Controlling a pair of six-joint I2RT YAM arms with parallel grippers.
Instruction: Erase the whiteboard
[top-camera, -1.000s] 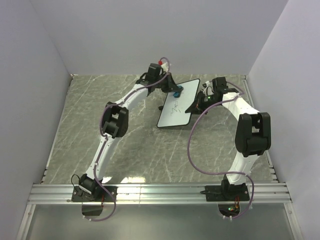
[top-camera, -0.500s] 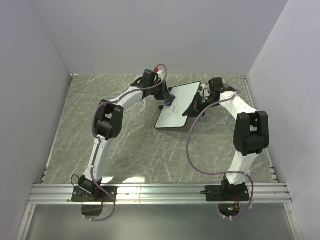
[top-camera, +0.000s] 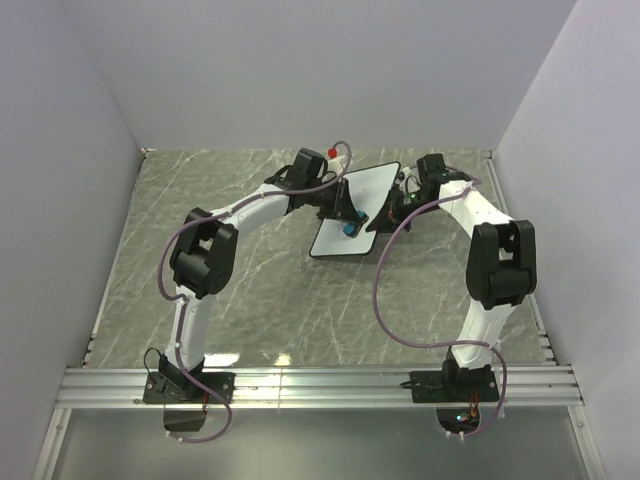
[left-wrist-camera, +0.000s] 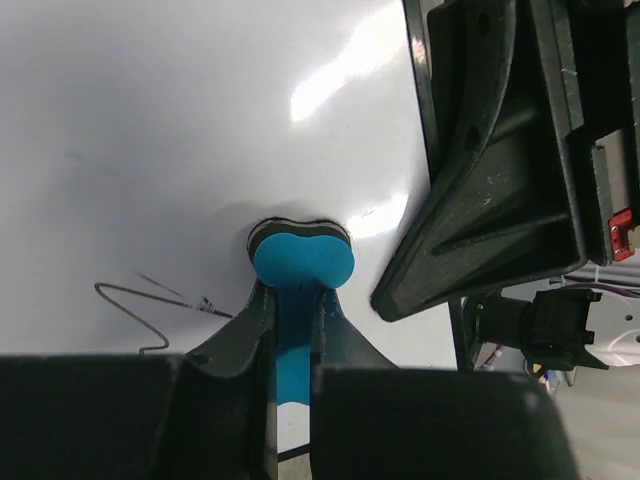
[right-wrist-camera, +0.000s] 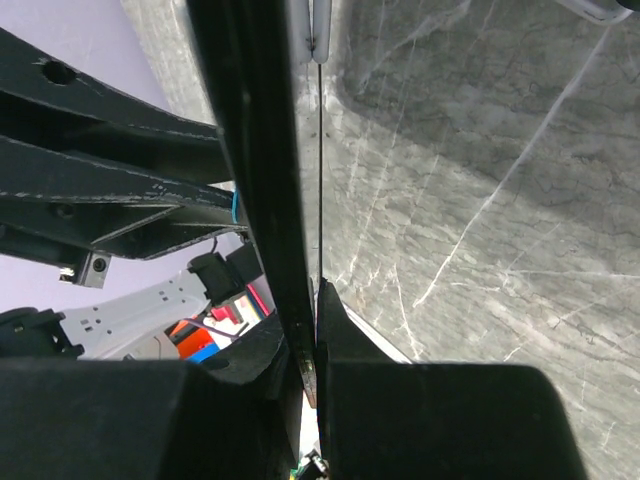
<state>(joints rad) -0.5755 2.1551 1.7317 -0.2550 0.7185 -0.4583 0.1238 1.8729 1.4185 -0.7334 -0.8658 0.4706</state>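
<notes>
On the table (top-camera: 250, 290), white black-rimmed whiteboard (top-camera: 372, 185) with thin scribble (left-wrist-camera: 150, 310)

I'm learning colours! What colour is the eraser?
Bright blue eraser, clearest in the left wrist view.

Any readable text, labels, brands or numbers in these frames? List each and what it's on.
None can be read in any view.
whiteboard: only a thin black scribble, a wavy line that does not read as letters or digits.
blue eraser: no print visible.
Arm housings and mounts: no legible label; any marking is too small or blurred to read.
</notes>
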